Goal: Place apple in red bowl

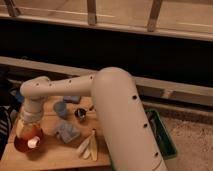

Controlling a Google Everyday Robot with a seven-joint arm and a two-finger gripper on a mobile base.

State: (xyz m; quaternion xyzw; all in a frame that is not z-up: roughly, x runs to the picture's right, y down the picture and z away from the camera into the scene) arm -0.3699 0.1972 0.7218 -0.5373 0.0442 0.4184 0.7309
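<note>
Gripper (29, 131) low over red bowl (22, 145) at table's (55, 155) left end, apple (33, 142) in bowl; finger state can't tell; blue cup (61, 109) nearby.

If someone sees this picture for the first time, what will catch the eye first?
The big white arm fills the middle and bends left over the wooden table. Its pincer hangs right above the red bowl at the table's left end, where the apple sits. Pale banana pieces lie nearer the middle.
</note>
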